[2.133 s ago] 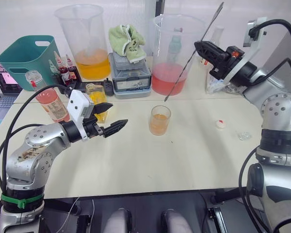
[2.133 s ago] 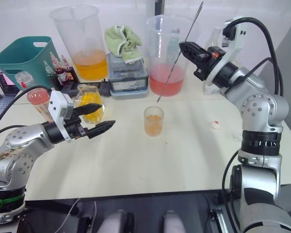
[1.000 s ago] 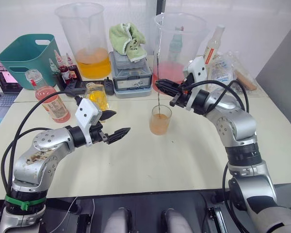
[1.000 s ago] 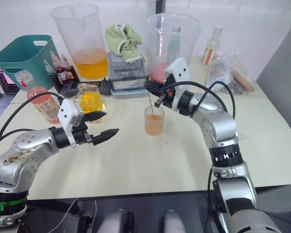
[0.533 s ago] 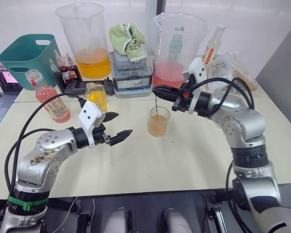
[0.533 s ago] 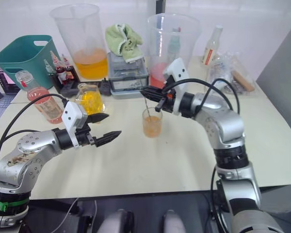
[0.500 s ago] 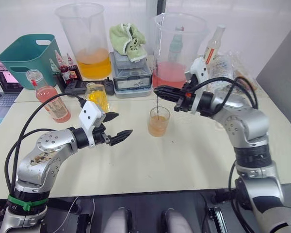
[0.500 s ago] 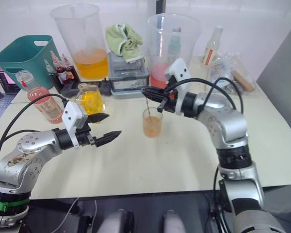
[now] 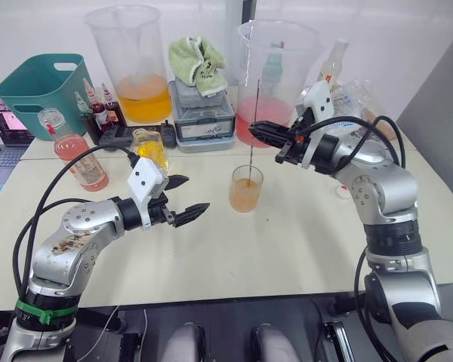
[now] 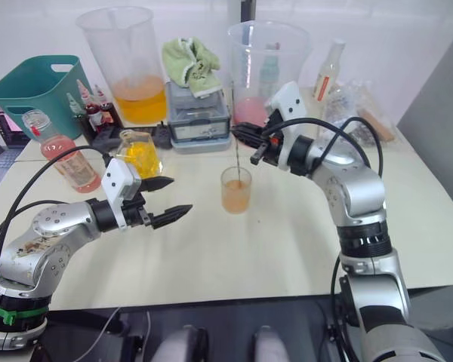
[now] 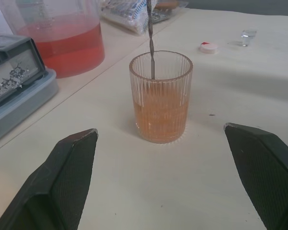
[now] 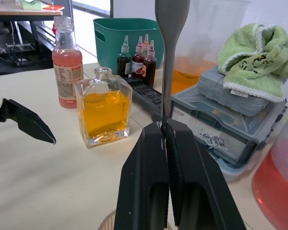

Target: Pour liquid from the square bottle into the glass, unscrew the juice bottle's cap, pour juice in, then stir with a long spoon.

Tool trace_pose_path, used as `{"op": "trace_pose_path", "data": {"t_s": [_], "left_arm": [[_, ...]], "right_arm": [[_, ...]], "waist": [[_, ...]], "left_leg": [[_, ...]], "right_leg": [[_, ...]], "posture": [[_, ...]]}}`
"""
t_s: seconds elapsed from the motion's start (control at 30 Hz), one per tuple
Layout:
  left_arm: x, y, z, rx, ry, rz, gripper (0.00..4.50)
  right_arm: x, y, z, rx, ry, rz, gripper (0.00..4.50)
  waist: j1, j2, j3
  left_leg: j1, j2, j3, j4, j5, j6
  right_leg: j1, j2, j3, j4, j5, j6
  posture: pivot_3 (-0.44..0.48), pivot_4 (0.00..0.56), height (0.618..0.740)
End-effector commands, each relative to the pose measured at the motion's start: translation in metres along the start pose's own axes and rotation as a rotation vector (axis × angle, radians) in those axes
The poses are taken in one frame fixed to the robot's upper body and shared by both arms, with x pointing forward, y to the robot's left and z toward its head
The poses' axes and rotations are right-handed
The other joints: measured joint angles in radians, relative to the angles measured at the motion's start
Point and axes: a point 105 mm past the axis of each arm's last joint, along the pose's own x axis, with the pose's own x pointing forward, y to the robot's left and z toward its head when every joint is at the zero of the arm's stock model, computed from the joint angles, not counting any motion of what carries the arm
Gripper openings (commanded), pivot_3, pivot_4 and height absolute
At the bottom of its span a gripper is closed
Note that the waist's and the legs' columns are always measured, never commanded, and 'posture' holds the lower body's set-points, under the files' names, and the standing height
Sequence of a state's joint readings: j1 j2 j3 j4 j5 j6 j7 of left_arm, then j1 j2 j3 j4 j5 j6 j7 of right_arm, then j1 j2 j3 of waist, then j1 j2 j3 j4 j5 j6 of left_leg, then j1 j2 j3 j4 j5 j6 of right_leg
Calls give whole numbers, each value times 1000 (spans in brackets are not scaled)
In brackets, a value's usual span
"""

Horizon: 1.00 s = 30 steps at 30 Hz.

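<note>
The glass (image 9: pixel 246 188) stands mid-table, about two-thirds full of orange liquid. The long spoon (image 9: pixel 254 113) stands nearly upright with its lower end inside the glass. My right gripper (image 9: pixel 255 133) is shut on the spoon's stem above the glass. My left gripper (image 9: pixel 192 194) hovers open to the left of the glass, its fingers (image 11: pixel 67 177) flanking the glass at a distance. The square bottle (image 9: pixel 151 151) with yellow liquid stands behind my left gripper. Farther left is the juice bottle (image 9: pixel 72 151), uncapped. The white cap (image 9: pixel 343 192) lies on the table at the right.
Two huge beakers stand at the back, one with orange liquid (image 9: pixel 132 64) and one with pink-red liquid (image 9: pixel 275 75). Between them sits a grey box (image 9: pixel 204 113) under a green cloth (image 9: pixel 200 60). A teal basket (image 9: pixel 41 87), small dropper bottles (image 9: pixel 98 105) and a laptop (image 9: pixel 4 124) occupy the left.
My right gripper came down from high on the right and brought the spoon upright into the glass. The left gripper stayed open and edged slightly toward the glass.
</note>
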<state>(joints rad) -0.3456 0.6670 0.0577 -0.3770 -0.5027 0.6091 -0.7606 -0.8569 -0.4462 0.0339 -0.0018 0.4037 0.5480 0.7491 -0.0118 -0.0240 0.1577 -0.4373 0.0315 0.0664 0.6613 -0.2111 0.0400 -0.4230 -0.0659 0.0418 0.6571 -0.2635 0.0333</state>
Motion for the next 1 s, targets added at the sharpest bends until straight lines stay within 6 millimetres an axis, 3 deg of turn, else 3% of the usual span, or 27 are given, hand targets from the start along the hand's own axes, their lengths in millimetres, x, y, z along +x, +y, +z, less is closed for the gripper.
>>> {"op": "trace_pose_path", "data": {"t_s": [0.03, 0.27, 0.43, 0.73, 0.83, 1.0], "left_arm": [[-1, 1, 12, 59, -28, -4, 4454], [-1, 2, 11, 66, -24, 0, 4454], [-1, 2, 10, 68, -25, -3, 4454], [2, 3, 10, 74, -26, -12, 4454], [2, 3, 9, 77, -25, -13, 4454], [1, 5, 8, 89, -15, -12, 4454]], "right_arm": [[4, 3, 23, -43, -82, 12, 0], [9, 32, 27, 66, -100, 150, 0], [3, 36, 26, 82, -47, 166, 0], [-19, 0, 13, -56, 107, 14, 0], [-18, -8, 13, -57, 91, -21, 0], [3, 3, 13, -37, 1, 8, 0]], "waist": [[1, 0, 0], [-1, 0, 0], [1, 0, 0], [0, 0, 0], [0, 0, 0], [-1, 0, 0]], "left_leg": [[0, 0, 0, 0, 0, 0], [0, 0, 0, 0, 0, 0], [0, 0, 0, 0, 0, 0], [0, 0, 0, 0, 0, 0], [0, 0, 0, 0, 0, 0], [0, 1, 0, 0, 0, 0]], "right_leg": [[0, 0, 0, 0, 0, 0], [0, 0, 0, 1, 0, 0], [0, 0, 0, 4, 0, 0], [0, 0, 0, 0, 0, 0], [0, 1, 0, 0, 0, 0], [0, 2, 0, 0, 0, 0]], "posture": [[0, 150, 740], [0, 150, 740], [0, 150, 740], [0, 150, 740], [0, 150, 740], [0, 150, 740]]}}
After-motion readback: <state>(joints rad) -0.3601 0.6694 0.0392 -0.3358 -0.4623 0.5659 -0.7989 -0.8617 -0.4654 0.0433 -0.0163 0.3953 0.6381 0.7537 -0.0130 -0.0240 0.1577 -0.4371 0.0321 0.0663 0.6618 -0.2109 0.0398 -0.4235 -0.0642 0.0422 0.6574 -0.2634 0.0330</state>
